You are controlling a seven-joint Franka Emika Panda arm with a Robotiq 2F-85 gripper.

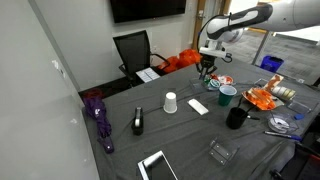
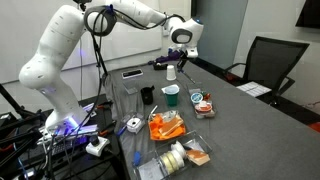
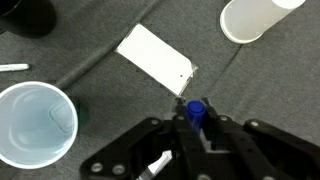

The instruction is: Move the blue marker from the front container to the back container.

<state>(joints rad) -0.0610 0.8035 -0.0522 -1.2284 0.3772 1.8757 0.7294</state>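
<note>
Clamping the blue marker (image 3: pixel 196 109) in the pincer (image 3: pixel 196 128), bottom centre of the wrist view. Hovering over the worktop (image 3: pixel 100 95), white card (image 3: pixel 155 58) just above, green mug (image 3: pixel 35 125) lower left.

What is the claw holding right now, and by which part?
The slim blue marker, pinched along its body between the claw's fingers, one blue end poking out past them.

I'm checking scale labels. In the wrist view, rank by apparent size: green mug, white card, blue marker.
Largest: green mug, slightly cropped by the frame edge.
Then: white card.
Smallest: blue marker, with only its end showing in the pincer, so its true size stays unsure.
</note>
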